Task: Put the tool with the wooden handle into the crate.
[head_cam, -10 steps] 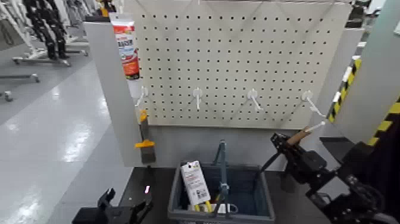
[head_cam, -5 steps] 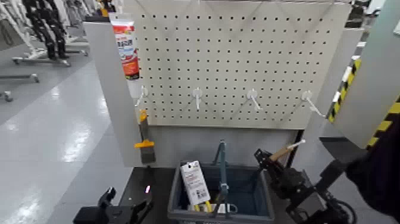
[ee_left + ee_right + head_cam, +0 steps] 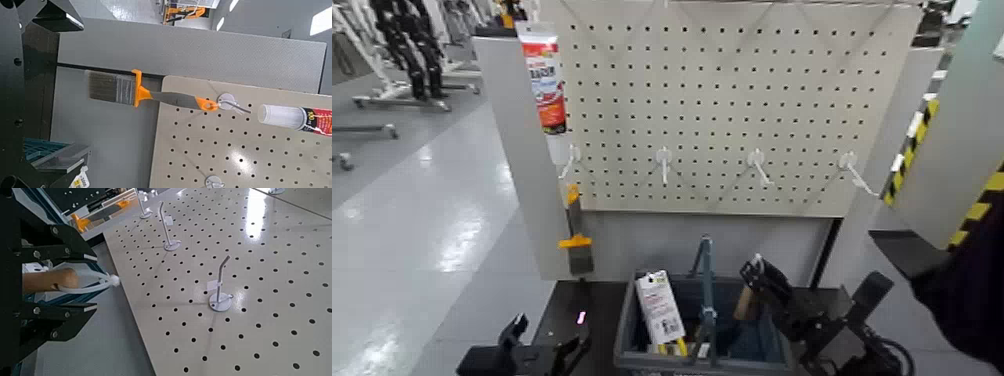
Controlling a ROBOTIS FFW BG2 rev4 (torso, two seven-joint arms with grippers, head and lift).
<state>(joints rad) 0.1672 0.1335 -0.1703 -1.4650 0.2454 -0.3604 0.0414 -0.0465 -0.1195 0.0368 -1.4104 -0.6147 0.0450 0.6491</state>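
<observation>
Right end effector point(image 3: 94, 283) at the right of the blue-grey shopping basket point(image 3: 625, 330), jaws parted around the wooden handle point(image 3: 744, 303) with no firm grip apparent. Handle upright within the basket opening, blade hard to make out. Left end effector point(image 3: 548, 338) idle beside the basket, open and empty. Apparently at the release step; next, likely a clean withdrawal without snagging the white tie point(image 3: 84, 287).

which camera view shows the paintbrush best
The left wrist view does: the paintbrush shows there in full, bristles, grey handle and orange parts, close to the camera. The head view shows it smaller, hanging beside the basket side of the board. The right wrist view gives only orange bits I cannot surely call the brush.
</observation>
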